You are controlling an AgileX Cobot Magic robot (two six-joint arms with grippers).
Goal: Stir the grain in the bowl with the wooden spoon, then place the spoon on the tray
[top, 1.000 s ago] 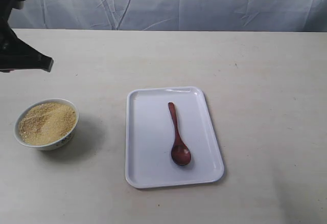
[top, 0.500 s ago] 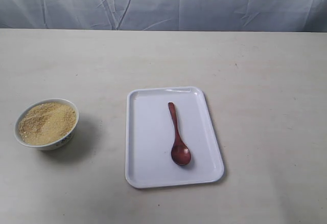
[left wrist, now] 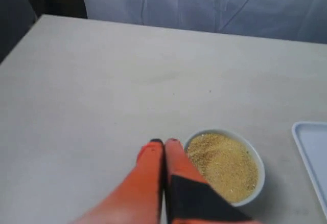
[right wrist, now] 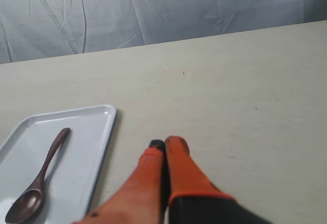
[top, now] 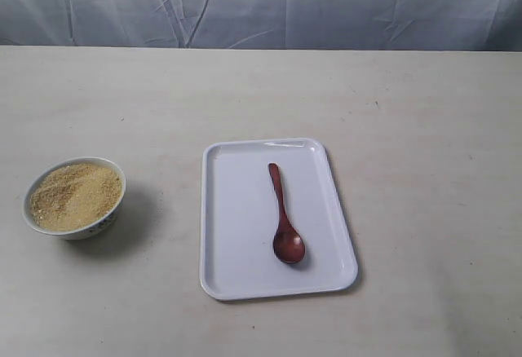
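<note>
The dark reddish-brown wooden spoon (top: 283, 217) lies flat in the white tray (top: 236, 275), its oval bowl toward the near edge; the right wrist view shows the spoon (right wrist: 37, 191) on the tray (right wrist: 97, 147) too. The small white bowl (top: 104, 222) holds a heap of yellow-tan grain (top: 75, 196) at the left of the table. Neither gripper shows in the exterior view. My left gripper (left wrist: 164, 142) is shut and empty, high above the table beside the bowl (left wrist: 258, 170) of grain (left wrist: 225, 166). My right gripper (right wrist: 165, 142) is shut and empty over bare table, off to the side of the tray.
The pale table (top: 408, 112) runs back to a wrinkled grey-blue cloth backdrop (top: 285, 6). A corner of the tray (left wrist: 309, 147) shows in the left wrist view. The table's edge (left wrist: 20, 37) falls off to dark floor in that view.
One second ago the dark left arm stood at the upper left of the exterior view; it has withdrawn out of that view. The spoon, tray and bowl have stayed put.
</note>
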